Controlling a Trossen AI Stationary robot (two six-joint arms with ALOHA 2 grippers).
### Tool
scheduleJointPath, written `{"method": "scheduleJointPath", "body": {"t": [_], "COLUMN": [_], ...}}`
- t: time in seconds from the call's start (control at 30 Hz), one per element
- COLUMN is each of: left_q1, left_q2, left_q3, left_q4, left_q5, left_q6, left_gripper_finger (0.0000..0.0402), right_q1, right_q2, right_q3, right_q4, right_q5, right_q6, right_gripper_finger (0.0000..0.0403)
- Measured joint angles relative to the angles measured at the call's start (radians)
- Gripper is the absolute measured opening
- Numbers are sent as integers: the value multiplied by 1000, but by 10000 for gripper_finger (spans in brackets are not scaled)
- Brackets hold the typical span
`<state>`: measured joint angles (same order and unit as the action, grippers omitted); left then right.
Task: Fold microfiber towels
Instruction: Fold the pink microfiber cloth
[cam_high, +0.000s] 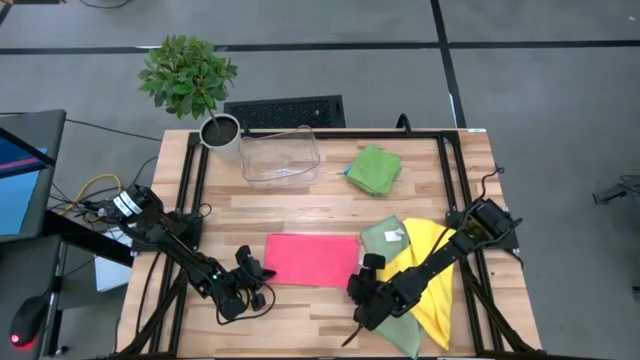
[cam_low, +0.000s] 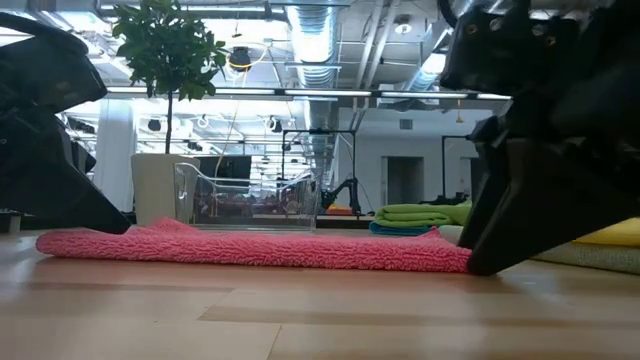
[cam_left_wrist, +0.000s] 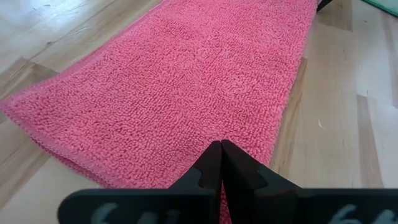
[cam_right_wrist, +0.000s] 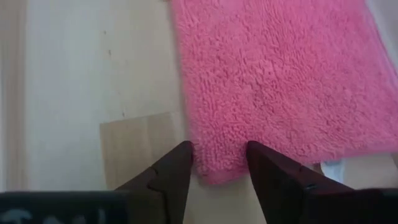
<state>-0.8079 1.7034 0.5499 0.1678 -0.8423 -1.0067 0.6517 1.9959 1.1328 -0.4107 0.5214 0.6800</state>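
Both grippers are flanking a pink towel lying flat as a rectangle at the front middle of the wooden table in the high view: the left gripper by its front left corner, the right gripper by its front right corner, probably so each can take an end. Behind them, a folded bright green towel is lying near a clear bin, while sage green and yellow towels are waiting under the right arm.

Seen from table height, the pink towel is stretching across the wood, a dark gripper touching its end.

From the left wrist, the fingers are pressing fully together, clenched, over the towel's edge; whether cloth is caught between them is hidden.

From the right wrist, the fingers are standing apart, released, straddling the towel's corner.
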Motion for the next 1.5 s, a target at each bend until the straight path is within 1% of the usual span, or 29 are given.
{"method": "scheduleJointPath", "body": {"t": [0.1, 0.17, 0.23, 0.3, 0.37, 0.4, 0.43, 0.57, 0.63, 0.73, 0.8, 0.93, 1.07, 1.13, 1.2, 1.3, 1.37, 1.5], "left_q1": [0, 0, 0, 0, 0, 0, 0, 0, 0, 0, 0, 0, 0, 0, 0, 1, 1, 1], "left_q2": [0, 0, 0, 0, 0, 0, 0, 0, 0, 0, 0, 0, 0, 0, 0, 0, 0, 0], "left_q3": [0, 0, 0, 0, 0, 0, 0, 0, 0, 0, 0, 0, 0, 0, 0, 0, 0, 0], "left_q4": [1, 1, 1, 1, 1, 1, 1, 0, 0, 0, 0, -1, -1, -1, -4, -4, -7, -10], "left_q5": [3, 13, 19, 19, 19, 18, 18, 18, 18, 17, 17, 12, 11, 11, 7, 5, 4, -4], "left_q6": [0, 0, 0, 0, 0, 0, 0, 0, 0, 0, 1, 1, 1, 1, 1, 1, 1, 1], "left_gripper_finger": [0, 0, 0, 0, 0, 0, 0, 0, 0, 0, 0, 0, 0, 0, 0, 0, 0, 0], "right_q1": [-1, -1, -2, -4, -12, -17, -23, -61, -82, -109, -124, -154, -180, -190, -199, -204, -203, -203], "right_q2": [13, 9, -2, -15, -27, -35, -40, -37, -38, -38, -39, -39, -28, -25, -3, 10, 25, 37], "right_q3": [4, 14, 32, 44, 64, 74, 83, 124, 140, 157, 168, 169, 170, 168, 173, 166, 174, 168], "right_q4": [2, -13, -60, -138, -158, -160, -167, -162, -138, -113, -56, 66, 138, 146, 209, 234, 291, 297], "right_q5": [-1, -7, -16, -22, -21, -19, -17, -14, -12, -12, -18, -73, -112, -131, -160, -194, -210, -212], "right_q6": [1, 13, 23, 11, -18, -32, -48, -124, -168, -253, -311, -397, -420, -427, -441, -468, -472, -472], "right_gripper_finger": [174, 156, 123, 77, 29, 18, 16, 43, 46, 31, 19, 11, 29, 34, 33, 23, 18, 23]}}
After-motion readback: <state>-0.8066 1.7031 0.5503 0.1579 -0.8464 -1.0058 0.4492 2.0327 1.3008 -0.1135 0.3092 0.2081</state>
